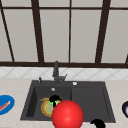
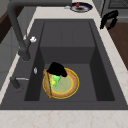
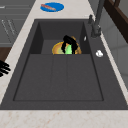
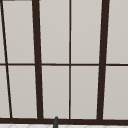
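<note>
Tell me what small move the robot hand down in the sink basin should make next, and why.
Probably a short, straight lift. The left robot hand has its fingers curled over a green object resting on the yellow plate in the sink basin. Rising straight would likely clear the plate's rim and the basin wall without dragging.

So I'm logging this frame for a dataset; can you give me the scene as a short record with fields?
Setting: dark sink under a window
Left robot hand: in the basin, fingers curled on a green item
Under it: yellow-rimmed plate
Right robot hand: in the air by the sink's front edge
Counter: blue plate left, dark plate right
Foreground: red ball
</note>
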You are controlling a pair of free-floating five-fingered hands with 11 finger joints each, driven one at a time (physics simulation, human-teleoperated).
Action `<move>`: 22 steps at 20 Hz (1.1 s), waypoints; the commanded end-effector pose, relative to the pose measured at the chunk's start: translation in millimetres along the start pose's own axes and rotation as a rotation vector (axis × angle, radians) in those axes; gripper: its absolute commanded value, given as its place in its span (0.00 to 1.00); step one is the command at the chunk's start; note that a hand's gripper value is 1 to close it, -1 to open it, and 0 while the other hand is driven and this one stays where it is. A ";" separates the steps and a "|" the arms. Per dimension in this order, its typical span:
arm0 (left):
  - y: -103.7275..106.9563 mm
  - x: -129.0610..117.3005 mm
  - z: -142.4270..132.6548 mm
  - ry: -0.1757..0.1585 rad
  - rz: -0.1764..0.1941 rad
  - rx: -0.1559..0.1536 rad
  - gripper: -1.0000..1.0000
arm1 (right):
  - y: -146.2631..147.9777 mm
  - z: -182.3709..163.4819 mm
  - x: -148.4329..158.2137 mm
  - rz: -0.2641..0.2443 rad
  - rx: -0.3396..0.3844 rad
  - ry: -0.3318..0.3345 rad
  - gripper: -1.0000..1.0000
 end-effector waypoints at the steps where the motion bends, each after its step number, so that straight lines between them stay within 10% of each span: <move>1: -24.2 19.3 7.6 -0.028 -0.035 -0.003 0.00 | 0.0 0.0 0.0 0.000 0.000 0.000 0.50; 4: -10.0 24.9 6.5 -0.040 -0.075 -0.009 0.00 | 0.0 0.0 0.0 0.000 0.000 0.000 0.50; 14: 54.2 37.7 -17.9 -0.017 0.023 -0.028 0.00 | 0.0 0.0 0.0 0.000 0.000 0.000 0.50; 22: 86.6 84.9 -9.6 -0.017 0.012 -0.037 0.00 | 0.0 0.0 0.0 0.000 0.000 0.000 0.50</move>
